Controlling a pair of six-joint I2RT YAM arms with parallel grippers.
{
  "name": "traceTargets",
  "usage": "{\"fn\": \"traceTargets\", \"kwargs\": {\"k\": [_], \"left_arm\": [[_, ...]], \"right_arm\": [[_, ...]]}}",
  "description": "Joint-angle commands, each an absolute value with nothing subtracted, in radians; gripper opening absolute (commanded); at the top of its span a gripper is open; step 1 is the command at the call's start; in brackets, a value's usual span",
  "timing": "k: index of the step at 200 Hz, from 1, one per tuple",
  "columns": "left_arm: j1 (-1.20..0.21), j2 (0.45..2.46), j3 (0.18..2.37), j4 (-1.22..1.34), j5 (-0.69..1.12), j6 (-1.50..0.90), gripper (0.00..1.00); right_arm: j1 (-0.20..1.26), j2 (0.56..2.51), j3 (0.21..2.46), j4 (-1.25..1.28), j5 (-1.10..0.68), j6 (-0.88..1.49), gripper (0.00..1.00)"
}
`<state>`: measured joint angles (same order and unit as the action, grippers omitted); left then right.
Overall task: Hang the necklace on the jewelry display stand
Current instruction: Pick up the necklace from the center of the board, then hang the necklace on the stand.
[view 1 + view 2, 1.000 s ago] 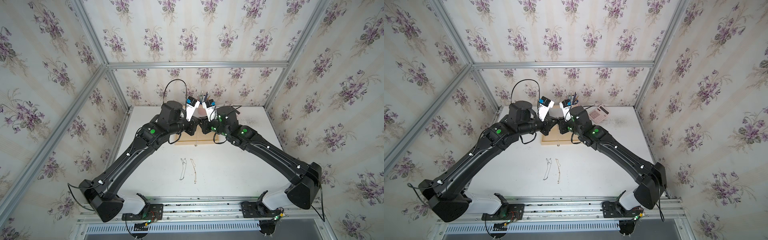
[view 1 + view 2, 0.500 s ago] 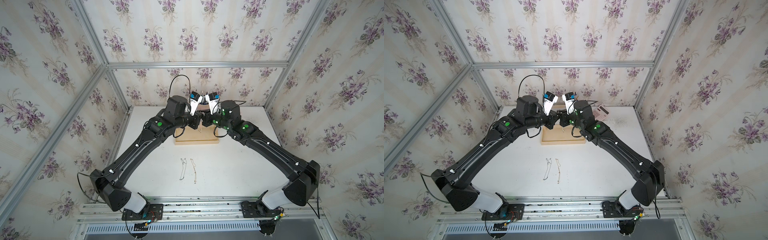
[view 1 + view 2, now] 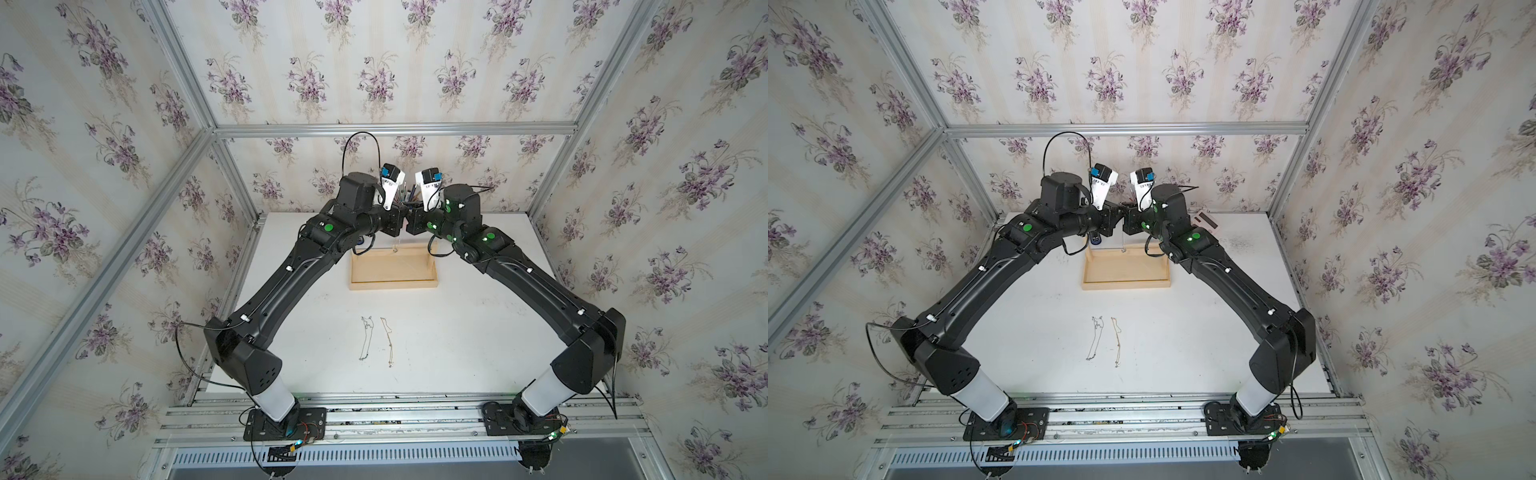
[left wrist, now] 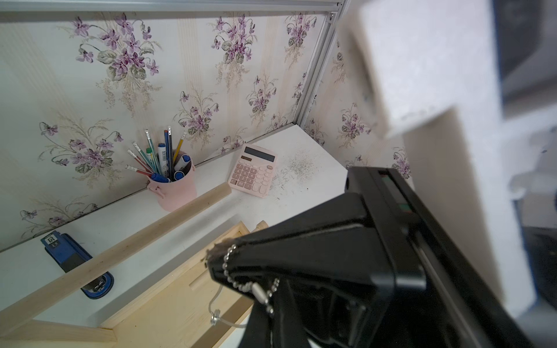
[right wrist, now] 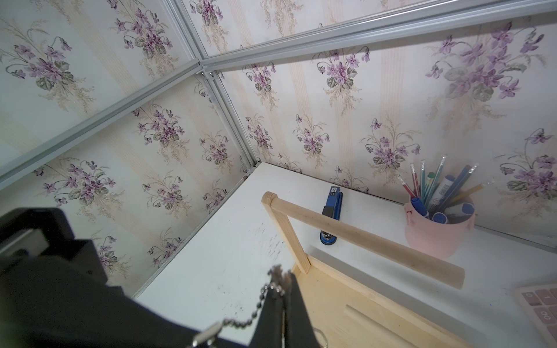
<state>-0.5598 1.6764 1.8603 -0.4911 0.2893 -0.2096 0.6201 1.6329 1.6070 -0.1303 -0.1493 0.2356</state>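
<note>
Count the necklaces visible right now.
3. Two lie side by side on the table before the stand: silvery necklace, golden necklace. A ball chain is pinched between left gripper and right gripper. More may be hidden.

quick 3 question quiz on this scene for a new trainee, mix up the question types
1. True or false: the left gripper and the right gripper are both shut on the silver ball-chain necklace.
2. How many thin chains lie flat on the white table? A one, B two, C four.
3. Short answer: along the back wall, what stands between the blue stapler and the pink calculator?

Key: 1 true. 2 B. 3 the pink cup of pens.
</note>
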Motion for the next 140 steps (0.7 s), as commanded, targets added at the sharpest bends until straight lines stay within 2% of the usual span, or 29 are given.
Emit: {"fn": "traceTargets", "kwargs": {"k": [1,140], "left_arm": [[-0.553,1.704,1.892,-0.474,0.309,-0.216,0.04],[-0.539,1.939,2.162,-0.492,0.394,-0.247,0.04]], "right_arm": [[0.606,1.641,1.612,-0.08,-0.188,0.234,0.04],[0.5,1.663,1.605,-0.012,-0.167,0.235,0.04]]}}
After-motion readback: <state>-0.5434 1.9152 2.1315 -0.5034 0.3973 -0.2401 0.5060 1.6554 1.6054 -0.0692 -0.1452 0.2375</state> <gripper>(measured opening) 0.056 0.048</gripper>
